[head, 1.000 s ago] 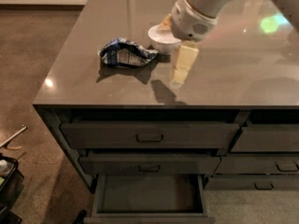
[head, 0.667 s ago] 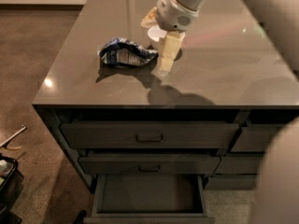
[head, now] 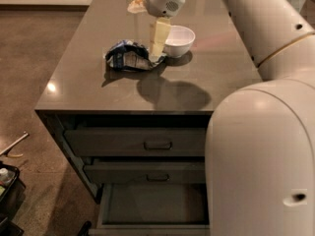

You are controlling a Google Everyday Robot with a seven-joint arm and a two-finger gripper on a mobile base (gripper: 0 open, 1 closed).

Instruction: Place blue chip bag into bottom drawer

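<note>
The blue chip bag (head: 126,58) lies crumpled on the grey countertop (head: 88,82), left of centre. My gripper (head: 156,57) hangs down from the arm and reaches the bag's right edge, between the bag and a white bowl (head: 179,39). The bottom drawer (head: 152,205) of the left column stands pulled out below, its flat dark inside showing. The arm's large white body hides the drawer's right part.
Two shut handled drawers (head: 157,144) sit above the open one. My arm (head: 261,146) fills the right side of the view. The floor to the left holds a dark bin (head: 7,191) and a thin rod (head: 14,144).
My gripper has moved left from over the bowl to the bag's right edge. The bowl now shows uncovered. The arm's body has swung in and fills the right side.
</note>
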